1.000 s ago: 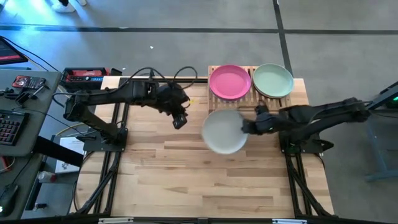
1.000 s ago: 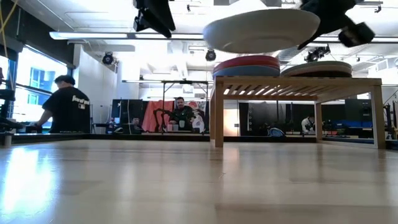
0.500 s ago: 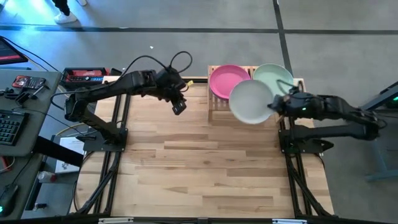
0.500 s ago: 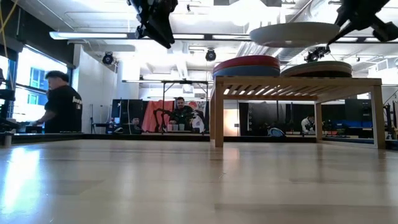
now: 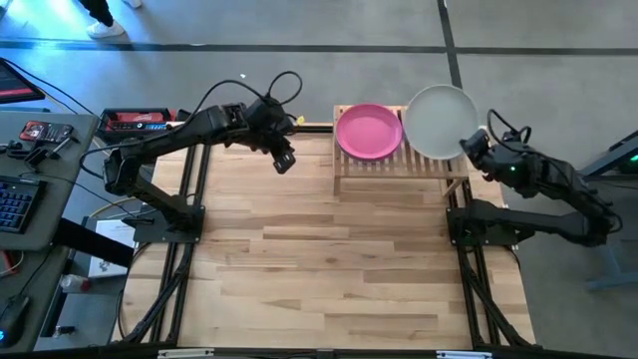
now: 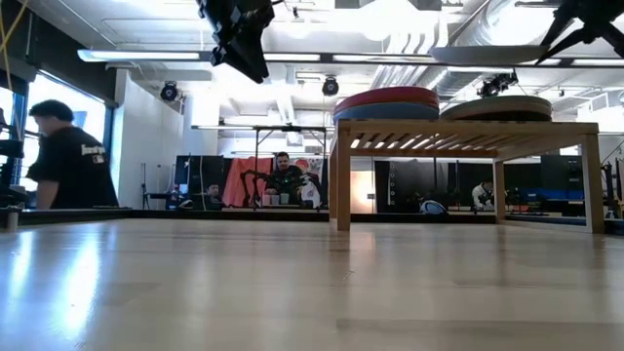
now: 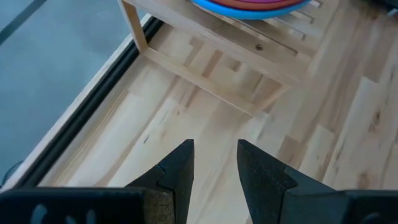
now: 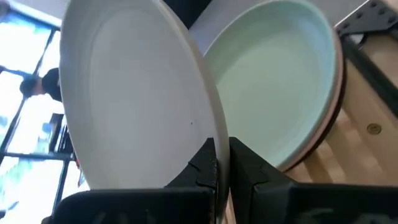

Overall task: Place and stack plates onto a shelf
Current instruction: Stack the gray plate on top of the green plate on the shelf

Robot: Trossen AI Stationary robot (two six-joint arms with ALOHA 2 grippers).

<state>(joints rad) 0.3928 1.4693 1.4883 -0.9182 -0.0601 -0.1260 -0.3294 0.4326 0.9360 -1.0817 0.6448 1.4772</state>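
The light-wood shelf (image 5: 399, 165) stands at the table's far edge. Its left stack (image 6: 387, 100) is topped by a magenta plate (image 5: 368, 131). Its right stack (image 6: 507, 107) is topped by a mint green plate (image 8: 273, 81), which the high view hides. An off-white plate (image 5: 440, 121) hovers above that right stack, with my right gripper (image 5: 471, 146) shut on it. My left gripper (image 5: 282, 160) hangs open and empty over the table, left of the shelf; its wrist view shows the gap between its fingers (image 7: 214, 168). My right gripper pinches the off-white plate's rim (image 8: 210, 134) between its two fingers, at the edge toward the table's right side. The fingers come roughly level from the right. The plate is lifted clear and nearly level (image 6: 487, 55), a little above the mint green plate.
Bare planks (image 5: 329, 259) stretch from the shelf to the near edge. A desk with a keyboard and tools (image 5: 30, 150) stands left of the table. People (image 6: 68, 156) show in the room beyond.
My right gripper has carried the off-white plate up and toward the far right, from over the table in front of the shelf to above the mint green plate; the plate has levelled out. My left gripper has swung toward the far edge, staying open.
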